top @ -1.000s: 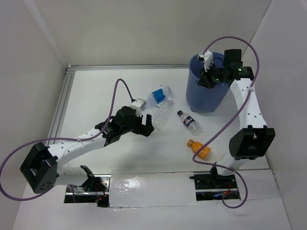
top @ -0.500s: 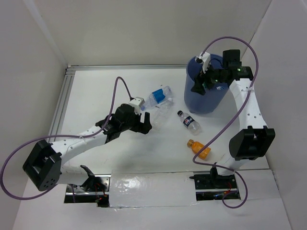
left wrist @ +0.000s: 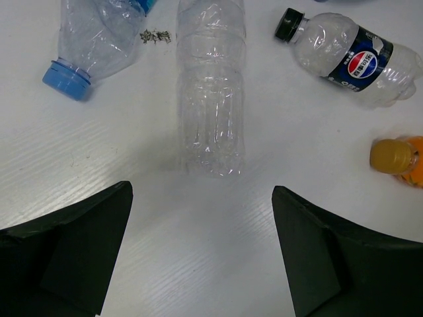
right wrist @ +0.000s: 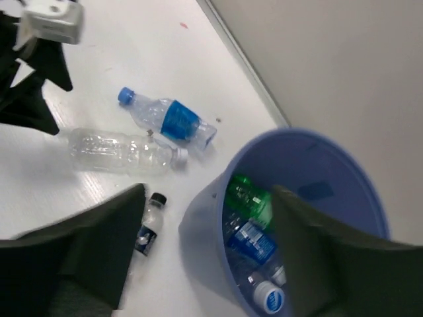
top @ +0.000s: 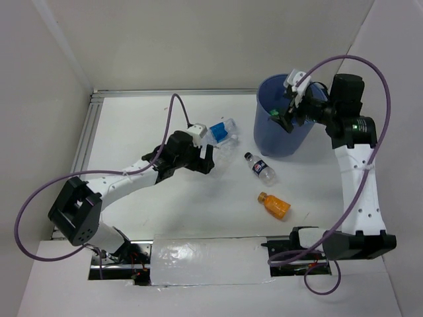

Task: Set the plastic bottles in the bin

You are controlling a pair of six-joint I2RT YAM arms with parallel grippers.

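The blue bin [top: 277, 135] stands at the back right. In the right wrist view a green bottle [right wrist: 251, 197] and two blue-labelled ones [right wrist: 254, 241] lie inside it. My right gripper [top: 291, 111] hangs over the bin's rim, open with nothing between its fingers [right wrist: 99, 244]. Four bottles lie on the table: a blue-labelled one [top: 221, 132], a bare clear one [left wrist: 211, 99], a dark-labelled one [top: 261, 168] and a short orange one [top: 275, 205]. My left gripper [left wrist: 201, 198] is wide open just short of the clear bottle's base.
White walls close in the table on the left, back and right. A metal rail [top: 86, 135] runs along the left edge. A shiny strip [top: 211, 257] covers the near edge between the arm bases. The purple cables loop above both arms.
My right gripper went from shut to open over the bin, and its arm swung up and to the right. My left arm moved forward toward the clear bottle.
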